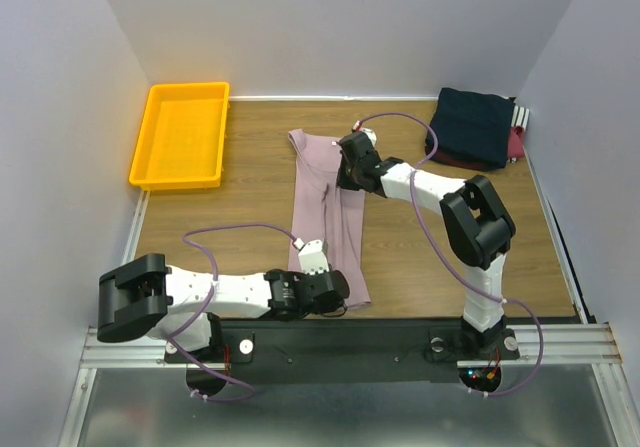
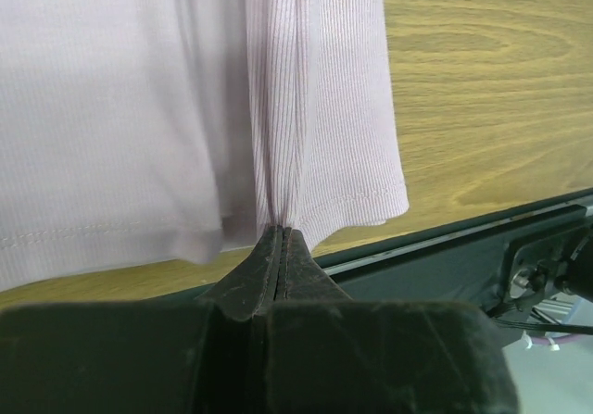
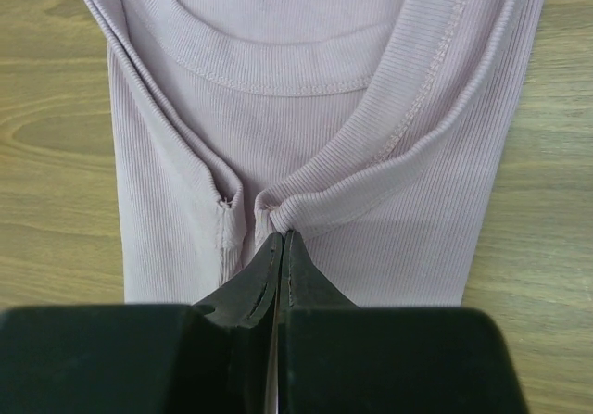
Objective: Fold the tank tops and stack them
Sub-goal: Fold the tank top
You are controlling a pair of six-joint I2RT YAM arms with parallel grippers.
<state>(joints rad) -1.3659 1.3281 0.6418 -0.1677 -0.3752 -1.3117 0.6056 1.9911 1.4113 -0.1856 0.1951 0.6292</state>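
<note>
Top external view is showing the pink top [image 1: 345,232] lying long and narrow in the middle of the tabletop [image 1: 250,187], with its sides folded in. The left jaws are pinching its hem at the near edge. The right jaws are pinching a fold just below its neckline. The navy top [image 1: 475,127] is lying folded over a maroon top [image 1: 516,145] in the far right corner.

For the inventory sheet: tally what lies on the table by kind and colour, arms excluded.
dusty pink tank top: 1
folded dark navy top: 1
folded maroon top, under the navy one: 1
yellow plastic tray: 1
Total: 4
</note>
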